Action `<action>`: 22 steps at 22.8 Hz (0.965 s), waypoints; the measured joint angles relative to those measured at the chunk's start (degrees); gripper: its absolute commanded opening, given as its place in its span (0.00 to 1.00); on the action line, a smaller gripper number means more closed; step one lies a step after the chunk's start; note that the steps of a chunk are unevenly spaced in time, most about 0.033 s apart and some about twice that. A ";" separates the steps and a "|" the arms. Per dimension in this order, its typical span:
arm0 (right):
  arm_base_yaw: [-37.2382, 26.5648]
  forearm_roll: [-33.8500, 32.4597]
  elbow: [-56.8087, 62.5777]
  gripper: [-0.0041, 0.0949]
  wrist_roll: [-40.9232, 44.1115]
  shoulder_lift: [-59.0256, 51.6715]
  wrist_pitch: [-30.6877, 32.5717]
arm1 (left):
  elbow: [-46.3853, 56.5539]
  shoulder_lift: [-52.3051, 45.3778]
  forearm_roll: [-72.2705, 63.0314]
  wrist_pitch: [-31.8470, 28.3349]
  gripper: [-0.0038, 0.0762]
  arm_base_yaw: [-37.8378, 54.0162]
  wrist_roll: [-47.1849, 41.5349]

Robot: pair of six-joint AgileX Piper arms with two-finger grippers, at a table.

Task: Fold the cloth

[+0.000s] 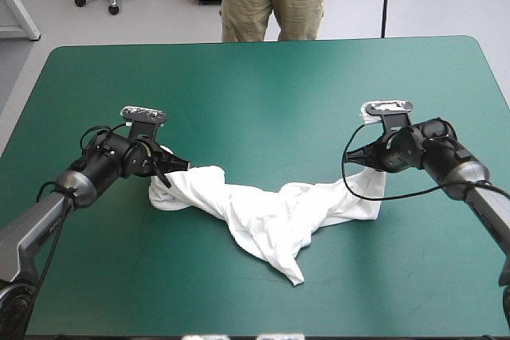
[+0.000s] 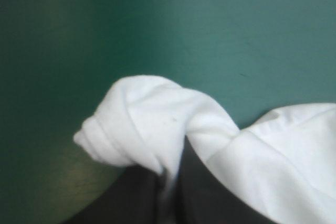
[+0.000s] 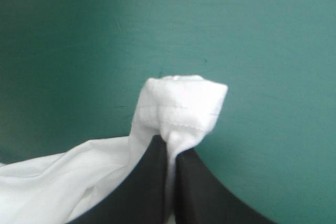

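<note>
The T-shirt [image 1: 263, 216] is gripped at opposite ends, left claw [image 1: 174, 166] and right claw [image 1: 356, 157] each pinched nearly closed on fabric, presumably so it can be stretched flat.

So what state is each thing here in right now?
T-shirt: crumpled and twisted, not folded, strung between both tools, middle lying on the table.
Left tool: shut on one end of the T-shirt.
Right tool: shut on the other end.
</note>
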 measured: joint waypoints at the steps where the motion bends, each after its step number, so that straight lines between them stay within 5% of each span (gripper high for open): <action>1: 0.00 -0.82 0.00 0.03 0.76 1.05 -0.30 | -0.06 0.62 0.00 0.00 0.04 0.63 0.00; 3: 0.00 -3.15 0.00 0.05 2.45 4.89 -0.97 | -0.18 2.71 0.00 -0.07 0.04 2.78 -0.02; 6: 0.00 -4.04 -0.05 0.27 2.79 7.30 -1.02 | -0.23 4.11 0.00 -0.62 0.07 3.79 -0.02; 8: 0.00 -4.06 -0.05 0.47 2.93 7.88 -1.08 | -0.23 4.77 0.00 -1.24 0.28 3.90 -0.02; 10: 0.00 -4.06 -0.41 0.55 2.98 7.87 -0.82 | -0.30 5.23 0.00 -1.85 0.48 3.90 0.46; 14: 0.00 -4.33 -3.08 0.56 2.72 7.87 2.13 | -2.55 5.28 0.00 -0.19 0.69 3.90 1.95; 22: 0.10 -5.43 -15.42 0.56 0.60 1.07 11.16 | -12.23 -2.85 3.97 10.15 0.68 3.98 4.46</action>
